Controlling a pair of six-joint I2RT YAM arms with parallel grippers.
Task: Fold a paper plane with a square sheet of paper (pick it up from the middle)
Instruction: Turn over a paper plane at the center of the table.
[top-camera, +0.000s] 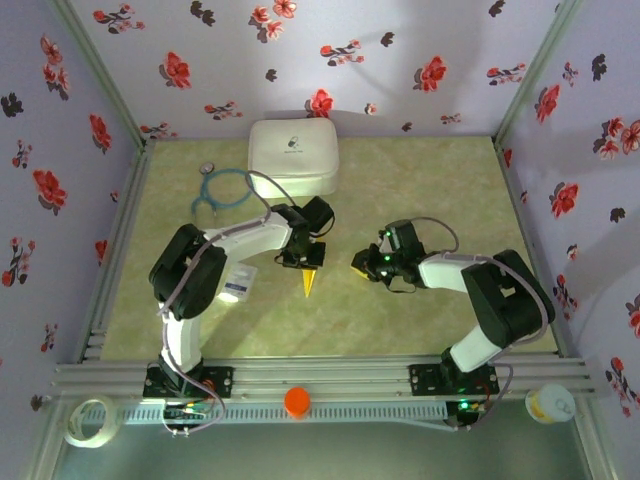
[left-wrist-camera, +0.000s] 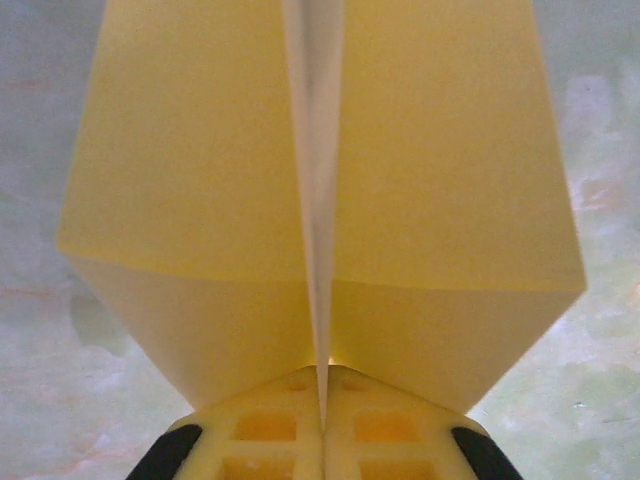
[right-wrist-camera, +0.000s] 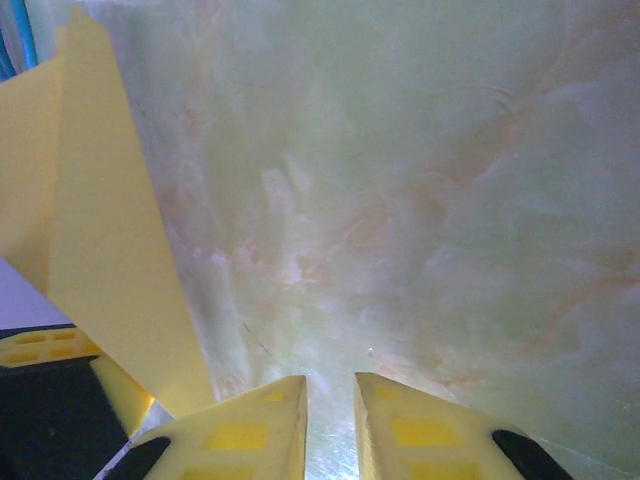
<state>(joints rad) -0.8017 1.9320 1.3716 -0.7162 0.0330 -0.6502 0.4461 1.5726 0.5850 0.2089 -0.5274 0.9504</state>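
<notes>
Near the middle of the counter (top-camera: 430, 190), the plane (top-camera: 308, 284) points its tip toward the near edge, wings spread either side of its centre crease. The left gripper (left-wrist-camera: 322, 385) pinches that crease. Just to its right, the right gripper (right-wrist-camera: 330, 392) is slightly spread and holds nothing. A white case (top-camera: 292, 150) sits at the back.

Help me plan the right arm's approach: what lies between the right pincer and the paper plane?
Just a bare stretch of table, seen in the top view, separates the right pincer from the paper plane.
</notes>
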